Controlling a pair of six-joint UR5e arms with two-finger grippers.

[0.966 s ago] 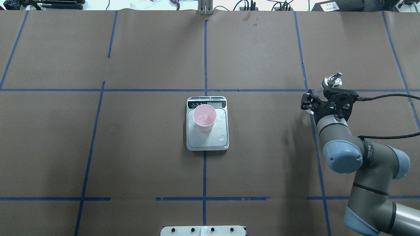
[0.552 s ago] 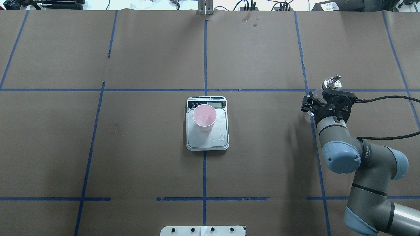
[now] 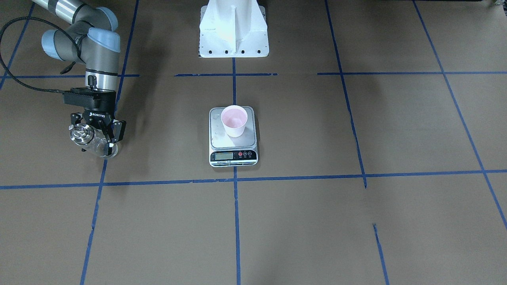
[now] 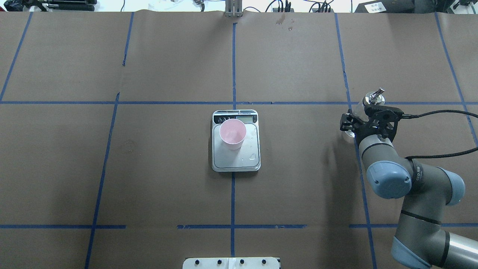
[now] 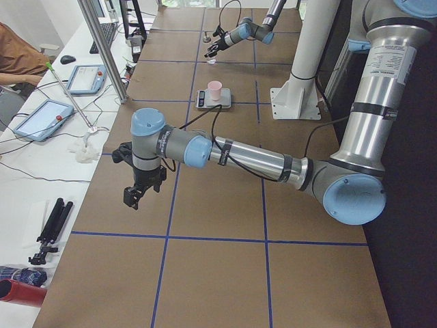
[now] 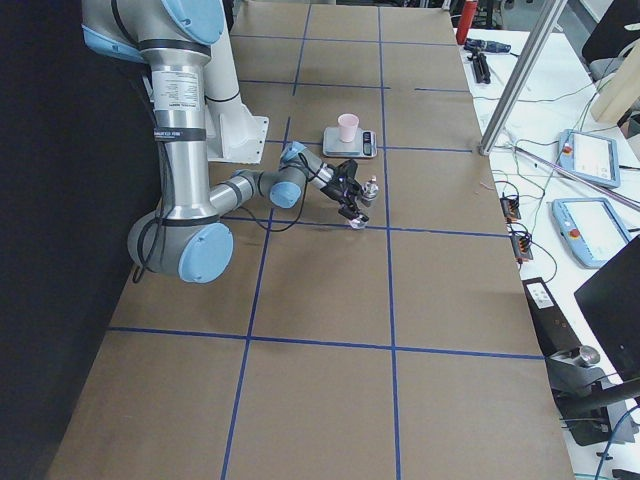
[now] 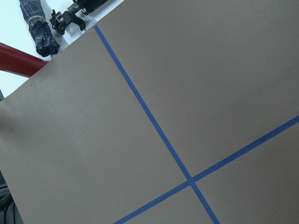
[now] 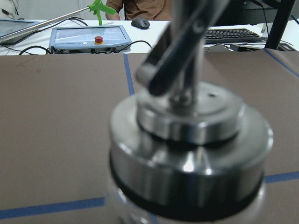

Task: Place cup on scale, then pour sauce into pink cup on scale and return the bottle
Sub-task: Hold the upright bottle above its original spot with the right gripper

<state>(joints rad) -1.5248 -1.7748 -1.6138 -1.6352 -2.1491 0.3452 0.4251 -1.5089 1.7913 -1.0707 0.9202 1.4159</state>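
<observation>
**Bottle, orientation.** The bottle (image 3: pixel 90 140) is held tilted, with its long axis well off vertical. The silver cap (image 4: pixel 374 98) is on top and the glass body slants down from it. The thin spout (image 4: pixel 380 90) rises from the cap at a slant, leaning away from the robot and to its right. In the right wrist view the cap fills the frame directly ahead of the camera.

**Right gripper.** The right gripper (image 3: pixel 98 144) reaches in from the side. Its jaws are closed partway onto the glass body, and one finger (image 3: pixel 117 130) is set on each side below the cap. The gap equals the width of the bottle. Whether the base touches the table (image 4: pixel 298 186) cannot be determined.

**Cup and scale.** The cup (image 4: pixel 232 133) lies well apart from the right gripper, on its left and toward the middle of the table. It stands upright with its mouth up on the scale (image 4: pixel 244 164). It sits near the middle of the platform, clear of the display strip (image 4: pixel 245 118). The strip faces away from the robot. Clear drops (image 4: pixel 253 156) lie on the platform at its near right. The cup's contents cannot be made out.

**Left gripper.** The left gripper (image 5: pixel 134 196) hangs over the table, far off to the left of the scale, pointing down. Its opening cannot be determined.
</observation>
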